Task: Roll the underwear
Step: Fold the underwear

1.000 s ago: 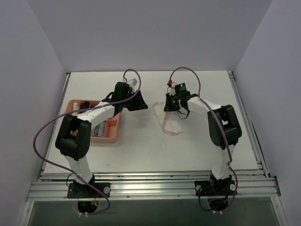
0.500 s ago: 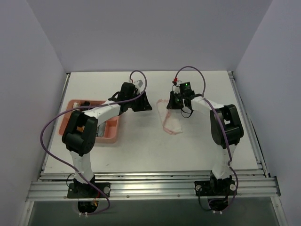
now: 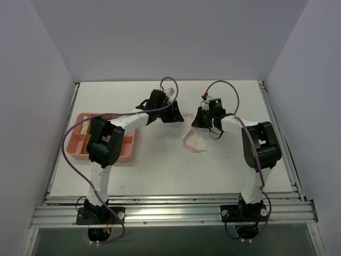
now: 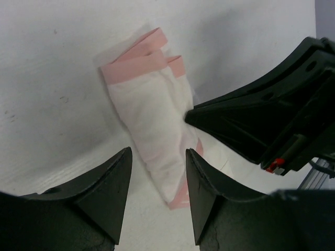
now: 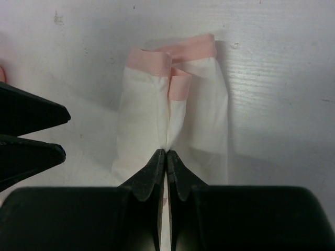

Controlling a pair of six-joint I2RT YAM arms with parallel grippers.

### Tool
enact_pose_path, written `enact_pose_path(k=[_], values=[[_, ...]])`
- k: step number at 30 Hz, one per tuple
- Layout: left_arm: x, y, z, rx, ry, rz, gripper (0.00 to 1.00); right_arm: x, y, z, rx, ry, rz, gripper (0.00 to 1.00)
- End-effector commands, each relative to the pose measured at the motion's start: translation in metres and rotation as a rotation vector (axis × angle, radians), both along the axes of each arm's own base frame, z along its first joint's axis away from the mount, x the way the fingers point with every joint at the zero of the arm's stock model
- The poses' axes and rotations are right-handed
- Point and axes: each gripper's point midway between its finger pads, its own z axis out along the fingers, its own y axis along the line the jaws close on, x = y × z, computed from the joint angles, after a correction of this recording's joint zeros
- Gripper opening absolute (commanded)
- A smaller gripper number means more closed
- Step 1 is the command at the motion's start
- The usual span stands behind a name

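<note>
Right claw (image 5: 166, 155) clamped on underwear (image 5: 199, 120) | left claw (image 4: 157, 155) apart | pink tray (image 3: 74, 156) holds pale items (image 3: 84, 126)

The underwear (image 5: 178, 120) is thin matt cloth; the tabletop (image 5: 272, 63) matt, faintly grained, scuffed; the right gripper (image 5: 166, 159) matt black plastic.

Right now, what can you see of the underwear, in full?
The underwear is thin white fabric with pink edge bands, folded lengthwise into a narrow, wrinkled strip lying flat on the white table. Bands bunch at one end. The right gripper is pinched shut on its centre crease; the left gripper hangs open above it, not visibly touching.
</note>
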Motion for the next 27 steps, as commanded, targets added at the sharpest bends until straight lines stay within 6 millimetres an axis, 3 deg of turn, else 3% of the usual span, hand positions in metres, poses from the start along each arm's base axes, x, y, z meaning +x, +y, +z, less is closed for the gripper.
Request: enact_pose_path(k=[1, 6, 15, 18, 22, 27], values=[[0.016, -0.017, 0.033, -0.023, -0.048, 0.014, 0.54, 0.009, 0.006, 0.041, 0.068, -0.113, -0.006, 0.0], [0.016, -0.025, 0.023, 0.053, -0.027, 0.039, 0.54, 0.012, -0.009, 0.038, 0.018, -0.118, -0.046, 0.0], [0.01, -0.019, 0.009, 0.07, -0.012, 0.078, 0.54, 0.024, -0.043, 0.028, -0.086, -0.097, -0.1, 0.0], [0.005, -0.019, 0.015, 0.061, -0.046, 0.069, 0.54, 0.025, -0.05, 0.023, -0.076, -0.08, -0.114, 0.0], [-0.017, -0.018, 0.016, 0.072, -0.074, 0.031, 0.54, 0.028, -0.051, 0.027, -0.061, -0.083, -0.12, 0.0], [-0.055, -0.04, 0.036, 0.005, -0.182, -0.028, 0.48, 0.028, -0.05, 0.028, -0.039, -0.081, -0.123, 0.0]])
